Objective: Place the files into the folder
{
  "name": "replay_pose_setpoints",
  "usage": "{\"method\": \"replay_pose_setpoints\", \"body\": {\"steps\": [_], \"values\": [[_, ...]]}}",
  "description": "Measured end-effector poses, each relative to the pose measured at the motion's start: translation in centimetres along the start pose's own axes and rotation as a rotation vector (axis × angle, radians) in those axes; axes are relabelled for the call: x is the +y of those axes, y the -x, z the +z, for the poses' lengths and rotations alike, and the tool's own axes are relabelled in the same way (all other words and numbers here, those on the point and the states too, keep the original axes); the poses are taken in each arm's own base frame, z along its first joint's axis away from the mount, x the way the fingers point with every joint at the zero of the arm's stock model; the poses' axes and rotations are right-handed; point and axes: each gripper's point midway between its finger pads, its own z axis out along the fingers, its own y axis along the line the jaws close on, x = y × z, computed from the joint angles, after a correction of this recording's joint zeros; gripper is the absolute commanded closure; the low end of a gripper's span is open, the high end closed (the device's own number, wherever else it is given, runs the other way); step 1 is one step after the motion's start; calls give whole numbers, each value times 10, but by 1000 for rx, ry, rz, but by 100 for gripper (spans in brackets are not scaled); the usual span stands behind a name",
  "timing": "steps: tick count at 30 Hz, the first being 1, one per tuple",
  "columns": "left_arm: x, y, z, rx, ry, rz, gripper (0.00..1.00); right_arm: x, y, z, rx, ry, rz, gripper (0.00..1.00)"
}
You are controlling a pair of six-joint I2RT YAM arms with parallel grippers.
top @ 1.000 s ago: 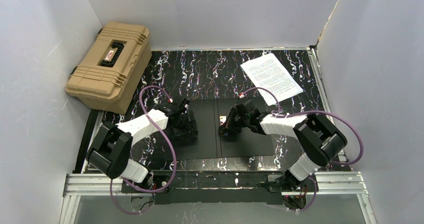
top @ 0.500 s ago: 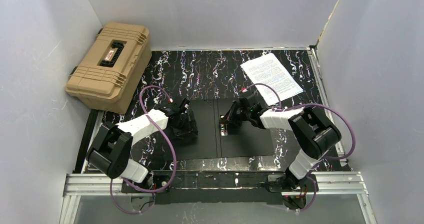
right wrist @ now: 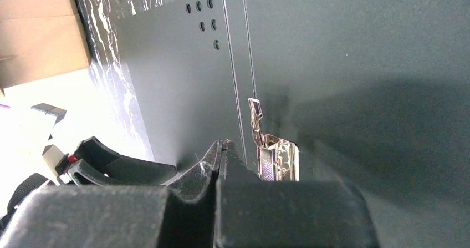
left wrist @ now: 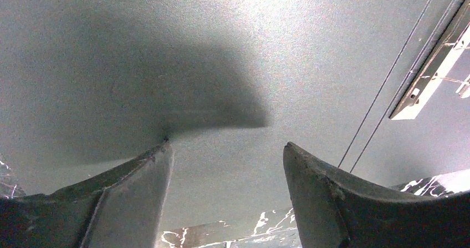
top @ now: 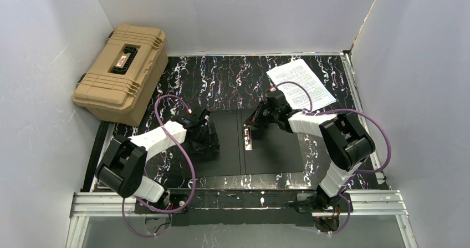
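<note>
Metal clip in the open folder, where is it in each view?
Top external: metal clip at centre, on the spine of the folder.
Left wrist: clip at upper right edge.
Right wrist: clip at bottom centre, beside the shut right claw.
Shared landmark: the twin crease lines beside it.

Folder (right wrist: 343, 65): black inside, open flat, 2 thin crease lines down its middle.
Holes (right wrist: 203, 16): 6 small round ones left of the creases.
Metal clip (right wrist: 274, 153): silvery, just right of the creases.
Right gripper (right wrist: 221, 147): fingers pressed together, tip just beside the clip.
Tan case (right wrist: 39, 31): upper left corner.
</note>
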Motion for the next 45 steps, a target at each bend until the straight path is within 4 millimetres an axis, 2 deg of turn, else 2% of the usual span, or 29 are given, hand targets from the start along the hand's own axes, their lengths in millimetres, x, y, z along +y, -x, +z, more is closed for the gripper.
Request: {"method": "replay_pose_setpoints", "body": {"steps": [3, 5, 10, 15, 21, 25, 30, 33, 40, 45], "values": [[0, 0, -1, 1, -1, 6, 26, 1, 8, -3, -11, -17, -32, 93], [0, 0, -2, 3, 0, 12, 25, 2, 14, -9, -26, -31, -57, 86], [0, 0, -9, 16, 10, 30, 23, 8, 41, -39, -112, -81, -148, 69], [-25, 22, -33, -46, -61, 46, 22, 13, 73, -72, -226, -144, -228, 47], [-66, 57, -71, -145, -187, 72, 21, -2, 120, -106, -372, -310, -316, 27], [-82, 67, -89, -174, -244, 87, 20, -17, 151, -129, -455, -433, -367, 16], [-89, 66, -115, -194, -291, 106, 18, -39, 190, -150, -522, -583, -414, 3], [-90, 66, -137, -223, -317, 129, 17, -61, 208, -149, -521, -667, -431, 1], [-81, 61, -194, -326, -356, 209, 13, -125, 228, -129, -439, -820, -413, 1], [-71, 56, -219, -396, -366, 282, 10, -160, 255, -123, -435, -875, -354, 1]]}}
